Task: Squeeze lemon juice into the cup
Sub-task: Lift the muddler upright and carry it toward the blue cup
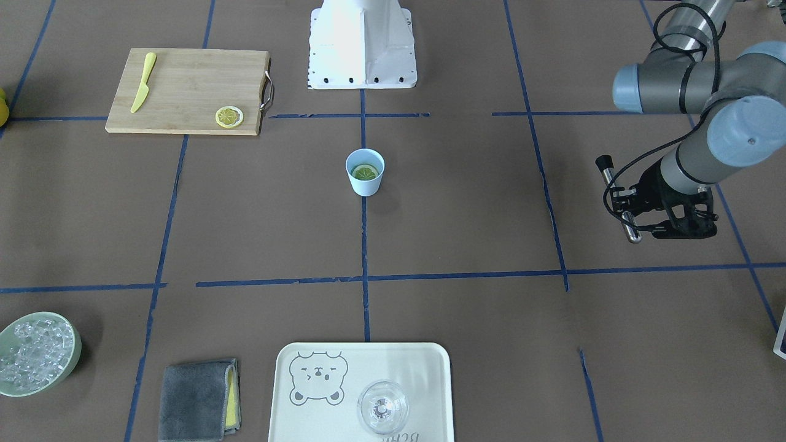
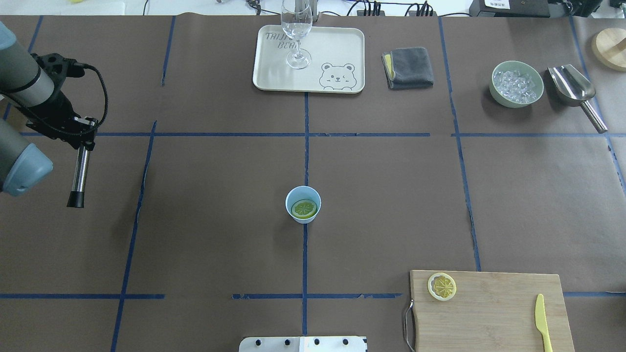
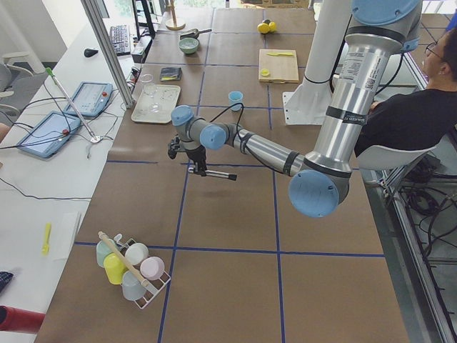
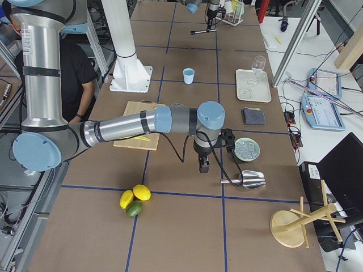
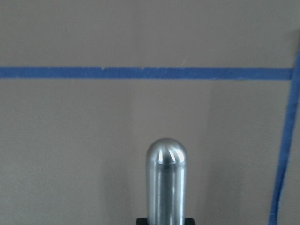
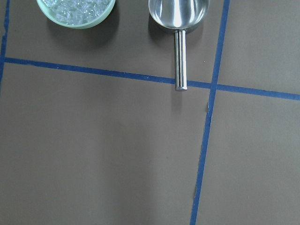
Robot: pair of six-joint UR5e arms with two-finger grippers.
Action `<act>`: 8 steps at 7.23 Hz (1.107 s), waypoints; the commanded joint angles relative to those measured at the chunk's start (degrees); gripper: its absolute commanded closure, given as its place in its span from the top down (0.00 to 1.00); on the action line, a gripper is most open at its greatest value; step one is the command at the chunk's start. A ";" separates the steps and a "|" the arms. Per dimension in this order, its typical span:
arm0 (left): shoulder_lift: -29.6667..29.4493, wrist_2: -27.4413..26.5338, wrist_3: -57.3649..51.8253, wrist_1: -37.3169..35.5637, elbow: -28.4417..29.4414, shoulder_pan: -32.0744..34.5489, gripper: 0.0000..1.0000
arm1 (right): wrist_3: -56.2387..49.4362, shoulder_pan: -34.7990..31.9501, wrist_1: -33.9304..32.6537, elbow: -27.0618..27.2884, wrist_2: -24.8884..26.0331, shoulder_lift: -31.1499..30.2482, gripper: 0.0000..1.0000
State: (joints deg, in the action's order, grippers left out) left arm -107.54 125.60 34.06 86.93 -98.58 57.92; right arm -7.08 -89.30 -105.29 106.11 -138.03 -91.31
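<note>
The pale blue cup [image 2: 293,196] stands at the table's middle, and also shows in the front view [image 1: 366,188]. One lime slice [image 2: 304,209] lies flat inside it [image 1: 365,172]. A lemon slice [image 2: 442,286] lies on the wooden cutting board [image 2: 489,313]. My left gripper [image 2: 83,139] is far to the cup's left, shut on a steel muddler [image 2: 78,171] with a black tip, held level above the table. My right gripper [image 4: 203,164] shows only in the right side view, above the table near the ice bowl. I cannot tell whether it is open or shut.
A yellow plastic knife [image 2: 541,322] lies on the board. A cream tray [image 2: 337,49] holds a clear glass [image 2: 296,34]. A grey towel [image 2: 408,67], a green bowl of ice [image 2: 517,84] and a steel scoop [image 2: 572,88] stand at the far right. Whole fruits [image 4: 135,199] lie beyond.
</note>
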 commanded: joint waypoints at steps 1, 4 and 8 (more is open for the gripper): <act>-8.17 -4.22 3.36 -1.51 -3.81 -0.26 0.00 | 0.13 0.00 0.00 0.15 0.05 -0.36 1.00; -12.87 -16.31 13.46 2.01 -13.71 -5.93 0.00 | 0.13 0.00 0.00 -0.11 0.05 -0.45 1.00; -12.52 -39.82 30.41 10.77 -26.12 -22.80 0.00 | 0.04 0.00 0.00 -0.20 0.05 -0.98 1.00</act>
State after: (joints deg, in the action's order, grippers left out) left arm -120.13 94.13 58.86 93.86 -121.84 40.19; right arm -7.00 -89.23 -105.29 105.89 -137.99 -91.98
